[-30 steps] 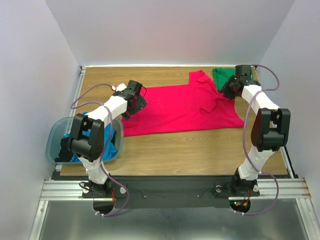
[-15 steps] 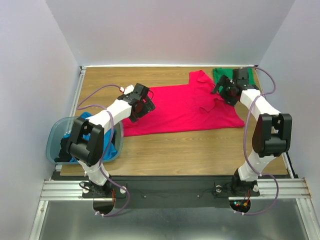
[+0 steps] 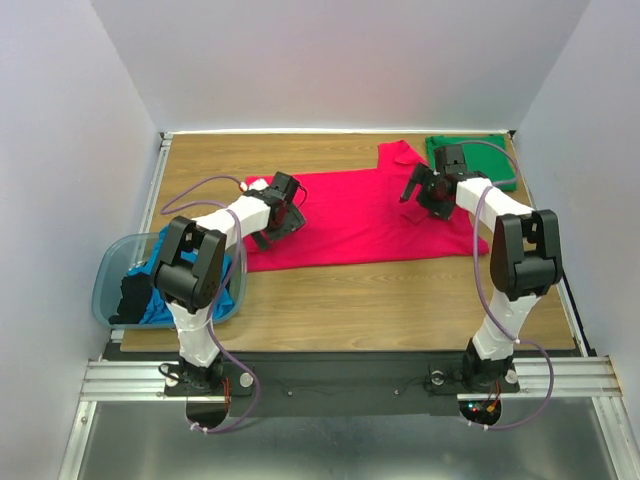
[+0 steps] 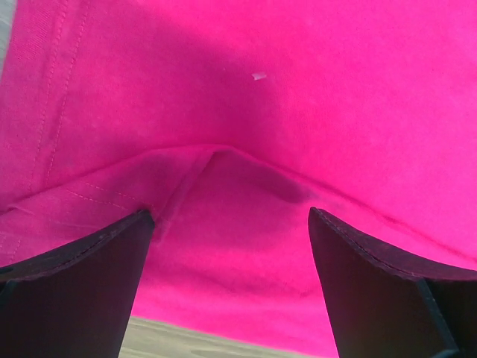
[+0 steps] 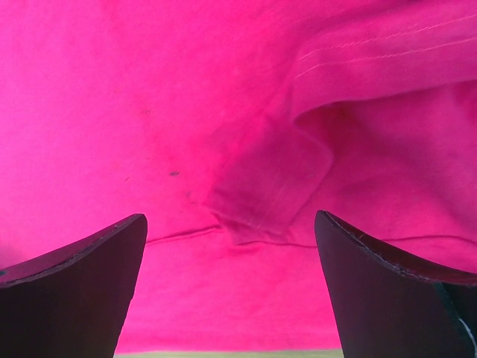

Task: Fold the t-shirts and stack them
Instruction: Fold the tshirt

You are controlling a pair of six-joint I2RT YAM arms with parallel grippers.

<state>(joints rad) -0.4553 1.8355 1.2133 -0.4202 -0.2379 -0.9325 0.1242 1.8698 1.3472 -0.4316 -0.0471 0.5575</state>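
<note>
A crimson-pink t-shirt (image 3: 360,215) lies spread across the middle of the table, one sleeve folded in near its right end. My left gripper (image 3: 283,210) hangs open over the shirt's left end; the left wrist view shows pink cloth (image 4: 298,89) with a creased fold between the wide-apart fingers (image 4: 74,283), nothing gripped. My right gripper (image 3: 420,190) is open above the shirt's right part. There the right wrist view shows the folded-in sleeve (image 5: 268,186) between the spread fingers (image 5: 395,291). A folded green t-shirt (image 3: 490,160) lies at the back right. A blue t-shirt (image 3: 165,290) sits in the tub.
A translucent grey-blue tub (image 3: 110,290) stands at the table's left front, holding the blue cloth and something dark. Wood table (image 3: 400,300) shows in front of the pink shirt. White walls close in the back and both sides.
The right arm has swung inward over the pink shirt. The right gripper has opened and left the shirt's back right corner, uncovering the green shirt. The left gripper stayed open.
</note>
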